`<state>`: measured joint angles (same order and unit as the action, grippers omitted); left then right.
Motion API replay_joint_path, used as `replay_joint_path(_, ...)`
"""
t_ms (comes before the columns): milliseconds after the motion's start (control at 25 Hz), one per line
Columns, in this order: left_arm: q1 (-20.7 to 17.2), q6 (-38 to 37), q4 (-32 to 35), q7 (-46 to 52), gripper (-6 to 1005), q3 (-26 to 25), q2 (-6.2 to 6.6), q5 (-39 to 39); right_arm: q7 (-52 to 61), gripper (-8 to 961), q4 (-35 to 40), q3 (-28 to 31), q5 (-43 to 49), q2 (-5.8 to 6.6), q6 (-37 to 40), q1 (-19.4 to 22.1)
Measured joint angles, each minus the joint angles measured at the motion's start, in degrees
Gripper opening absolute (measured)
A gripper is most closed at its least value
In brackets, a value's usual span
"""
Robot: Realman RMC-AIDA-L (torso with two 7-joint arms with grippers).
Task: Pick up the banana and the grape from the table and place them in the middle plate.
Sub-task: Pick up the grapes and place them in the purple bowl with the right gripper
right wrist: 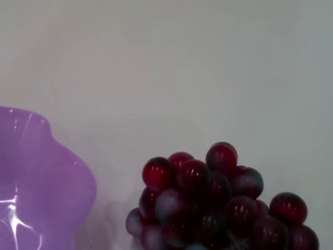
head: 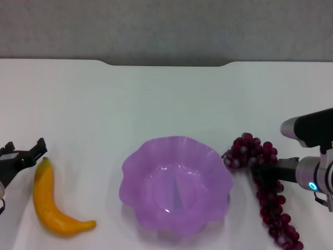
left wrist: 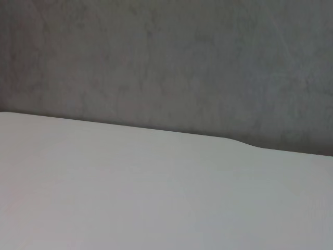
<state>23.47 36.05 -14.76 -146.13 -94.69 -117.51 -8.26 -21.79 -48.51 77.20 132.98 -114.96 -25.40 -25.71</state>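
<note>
The banana (head: 52, 200) lies on the white table (head: 166, 99) at the left, its dark stem end pointing away from me. My left gripper (head: 24, 149) is open and empty just beside that stem end. The purple scalloped middle plate (head: 136, 156) stands empty at the centre front. The grape bunch (head: 266, 187) lies on the table right of the plate. My right gripper (head: 257, 165) reaches in from the right over the bunch's upper part. The right wrist view shows the grapes (right wrist: 208, 203) close up beside the plate's rim (right wrist: 36, 177). The left wrist view shows only bare table (left wrist: 156, 198) and the grey wall behind it.
The table's far edge has a shallow notch (head: 166, 63) with a grey wall (head: 166, 26) behind it. The right arm's body (head: 315, 156) hangs over the table's right side.
</note>
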Motion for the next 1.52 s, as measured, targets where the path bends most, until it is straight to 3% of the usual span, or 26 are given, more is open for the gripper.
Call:
replay_joint_path(240, -0.1, 0.0, 0.0, 0.0, 869, 0.1, 0.00, 0.0, -0.1, 407, 0.0, -3.2, 0.0, 0.00, 4.2, 0.2)
replay_joint_path(640, 0.1, 0.0, 0.0, 0.1, 867, 0.2, 0.00, 0.0, 0.4, 371, 5.0, -11.1, -1.5, -0.09, 18.5, 0.5)
replay_joint_path(1040, 0.1, 0.0, 0.0, 0.1, 865, 0.2, 0.00, 0.0, 0.3, 344, 5.6, -15.5, -3.1, -0.01, 23.5, 1.0)
replay_joint_path(1520, 0.1, 0.0, 0.0, -0.1, 864, -0.1, 0.05, 0.0, 1.5, 338, 7.9, -25.1, -3.1, -0.07, 45.7, 5.4)
